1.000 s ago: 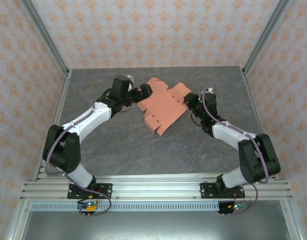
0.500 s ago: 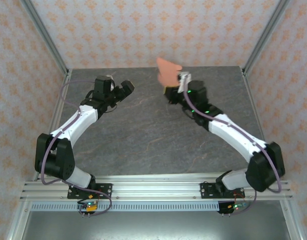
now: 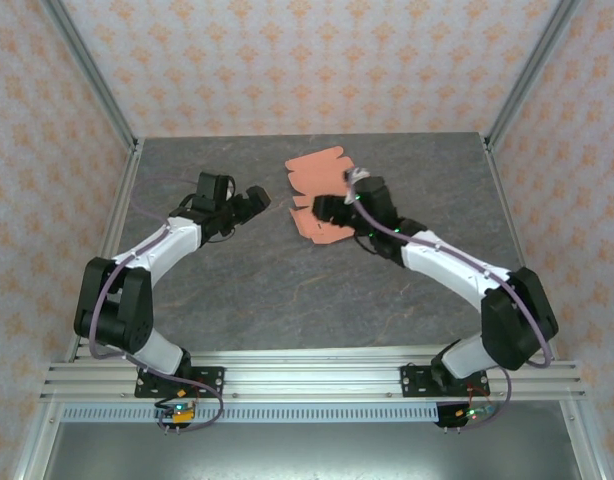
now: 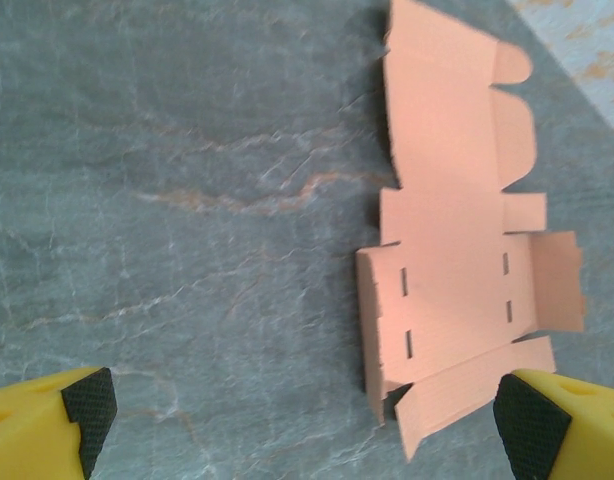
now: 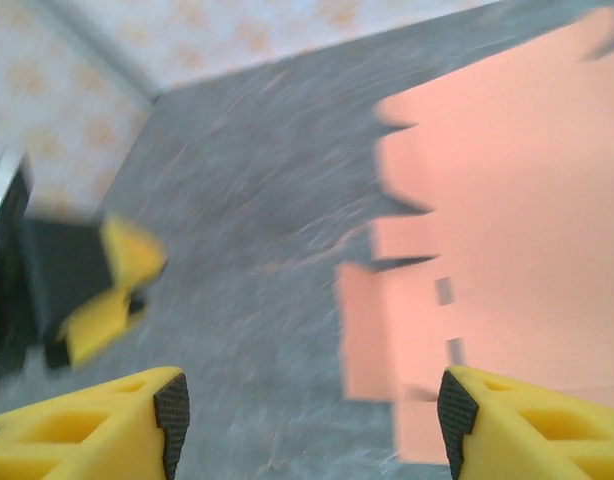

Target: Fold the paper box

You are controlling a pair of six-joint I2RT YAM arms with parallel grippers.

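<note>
Grey stone-look tabletop (image 3: pixel 287 290) with pale and rusty veins fills the floor of a cell walled in cream wallpaper (image 3: pixel 287 60) printed with orange motifs, with 2 aluminium posts (image 3: pixel 92 70) at the back corners.

1 paper box (image 3: pixel 315 188) lies at about 12 o'clock on the table, towards the far edge. It is a flat die-cut sheet of thin, matte salmon-orange card. The left wrist view (image 4: pixel 452 250) shows its outline well: rectangular panels, 2 rounded tabs at the sheet's 1 o'clock corner, square side flaps, and 4 short dark slits in 2 pairs on the middle panel. The flap along its 9 o'clock edge seems to lift slightly off the stone, casting a thin shadow. The right wrist view (image 5: pixel 507 230) is motion-blurred, cuts the sheet off at the right edge, and shows 2 slits.

There are 2 grippers, each with yellow fingers and black ribbed pads. The left gripper (image 3: pixel 251 199) sits at 9 o'clock of the sheet, apart from it, its jaws spread wide and empty (image 4: pixel 307 410). The right gripper (image 3: pixel 325 208) overlaps the sheet's 5 o'clock part from above. Its jaws are also wide, with nothing clamped (image 5: pixel 312 410). Whether a finger touches the card cannot be told.
</note>
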